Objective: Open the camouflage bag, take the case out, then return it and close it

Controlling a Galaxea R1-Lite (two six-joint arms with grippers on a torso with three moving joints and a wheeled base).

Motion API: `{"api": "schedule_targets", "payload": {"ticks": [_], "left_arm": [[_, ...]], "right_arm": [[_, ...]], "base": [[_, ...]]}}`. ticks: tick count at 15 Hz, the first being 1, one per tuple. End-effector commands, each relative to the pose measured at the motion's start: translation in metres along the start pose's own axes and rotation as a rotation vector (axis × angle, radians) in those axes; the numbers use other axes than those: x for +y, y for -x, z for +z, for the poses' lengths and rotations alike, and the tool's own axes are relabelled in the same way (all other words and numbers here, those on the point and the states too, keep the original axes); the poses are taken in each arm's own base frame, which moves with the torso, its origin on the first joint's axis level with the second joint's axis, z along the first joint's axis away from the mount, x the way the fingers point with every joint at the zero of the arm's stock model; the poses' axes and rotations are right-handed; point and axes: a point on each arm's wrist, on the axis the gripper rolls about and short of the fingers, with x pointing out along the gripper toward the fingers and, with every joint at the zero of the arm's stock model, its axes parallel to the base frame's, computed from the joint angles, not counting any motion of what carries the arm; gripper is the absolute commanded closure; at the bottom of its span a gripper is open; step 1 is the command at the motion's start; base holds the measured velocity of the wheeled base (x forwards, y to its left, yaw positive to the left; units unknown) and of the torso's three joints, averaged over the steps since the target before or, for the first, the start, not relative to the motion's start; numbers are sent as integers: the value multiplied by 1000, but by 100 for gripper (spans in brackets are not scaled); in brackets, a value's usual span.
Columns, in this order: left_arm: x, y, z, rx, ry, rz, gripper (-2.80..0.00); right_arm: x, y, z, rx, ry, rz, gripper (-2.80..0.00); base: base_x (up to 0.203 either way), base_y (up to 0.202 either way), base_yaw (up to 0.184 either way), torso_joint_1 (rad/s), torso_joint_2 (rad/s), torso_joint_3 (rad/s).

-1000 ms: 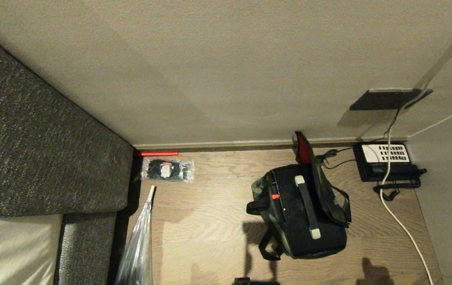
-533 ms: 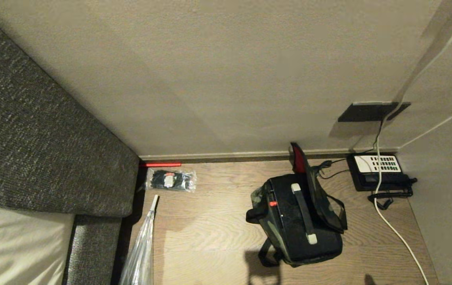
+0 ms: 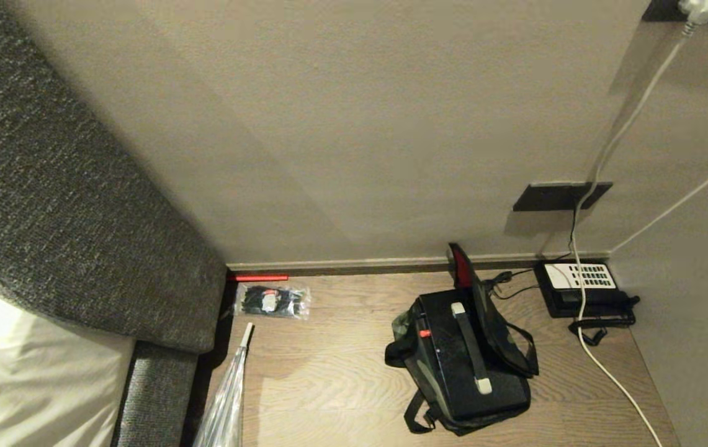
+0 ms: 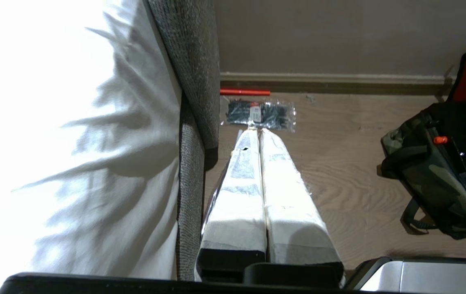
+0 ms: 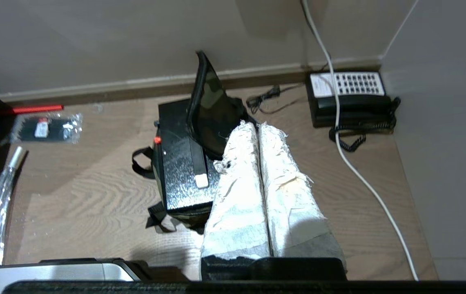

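**Bag open in a tight corner, both arms held back**

The camouflage bag point(image 3: 437, 366) sits on the wooden floor point(image 3: 329, 385) near the wall, flap point(image 3: 496, 335) standing up with its red lining showing, and the case point(image 3: 462, 357) lying in it, handle point(image 3: 468, 347) upward. Neither arm is at it: the left end effector point(image 4: 259, 134) and the right end effector point(image 5: 257, 130) are both clenched on nothing, hanging above the floor.

The risks, as I judge them: the upright flap could flop back over the case during a reach, and the loose straps point(image 3: 416, 422) could drag the bag along when the case lifts. The white cable point(image 3: 608, 372) and the telephone point(image 3: 583, 288) lie just beside the bag on the robot's right – easy to snag.

Open floor lies to the left, toward the packet of cable ties point(image 3: 273, 301) and the plastic-wrapped umbrella point(image 3: 226, 403) by the sofa point(image 3: 80, 236) – the better side to set the case down.
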Motion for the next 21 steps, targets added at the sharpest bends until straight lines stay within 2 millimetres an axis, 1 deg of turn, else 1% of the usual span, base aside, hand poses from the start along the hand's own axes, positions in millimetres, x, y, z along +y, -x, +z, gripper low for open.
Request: {"api": "schedule_targets", "payload": {"ticks": [1, 21], "left_arm": [[0, 0, 0, 1, 0, 0, 0], [0, 0, 0, -3, 5, 0, 0]], "right_arm": [[0, -1, -4, 11, 0, -1, 0], [0, -1, -4, 13, 0, 0, 0]], "base": [[0, 0, 0, 3, -2, 198], [0, 0, 0, 3, 3, 201]]}}
